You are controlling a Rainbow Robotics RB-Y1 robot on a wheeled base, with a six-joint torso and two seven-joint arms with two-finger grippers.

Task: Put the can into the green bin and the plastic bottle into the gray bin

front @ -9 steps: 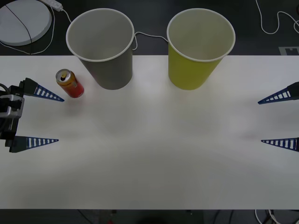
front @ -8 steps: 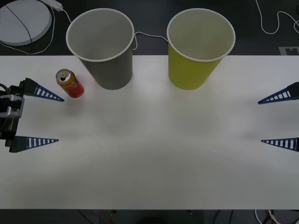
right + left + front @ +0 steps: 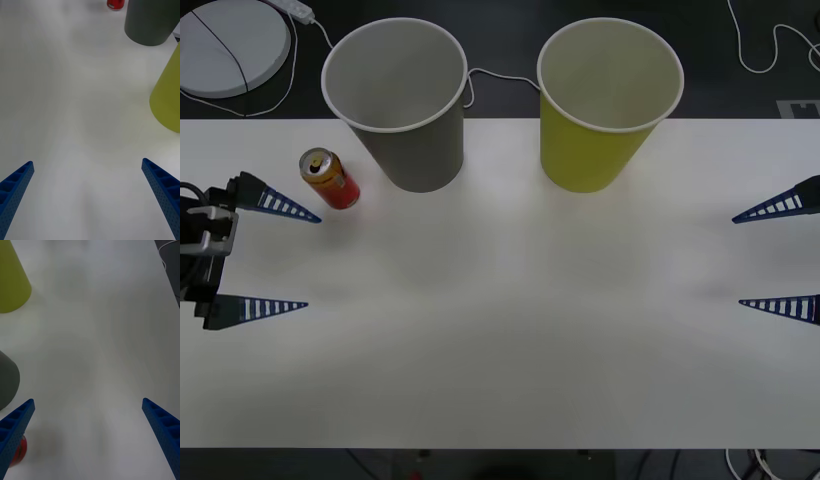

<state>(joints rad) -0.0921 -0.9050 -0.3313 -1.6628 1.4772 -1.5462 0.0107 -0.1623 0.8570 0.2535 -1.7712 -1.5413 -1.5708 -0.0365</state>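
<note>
So the can [image 3: 330, 178] is standing on the white table [image 3: 510, 330] near the left side, tilted a bit so you can see its orange-gold top, and it's just left of the gray bin [image 3: 395, 100], close to it but not touching as far as I can see. The left gripper [image 3: 312, 260] sits at the table's left edge with its blue ribbed fingers spread wide, holding nothing. The can isn't between the jaws; it's just past the tip of the far finger, on the side away from the other finger, and slightly ahead of it. In the left wrist view the can [image 3: 18, 452] peeks out red from behind one finger, on its inner side, with the gray bin's wall just above it and the green bin [image 3: 11, 277] farther off. The green bin [image 3: 608, 100] stands upright at the table's back edge to the right of the gray one, the two well apart. The right gripper [image 3: 737, 258] is over at the right edge of the table, also wide open and empty, far from the can, which shows tiny and distant in its wrist view [image 3: 115, 3] next to the gray bin [image 3: 150, 20].
</note>
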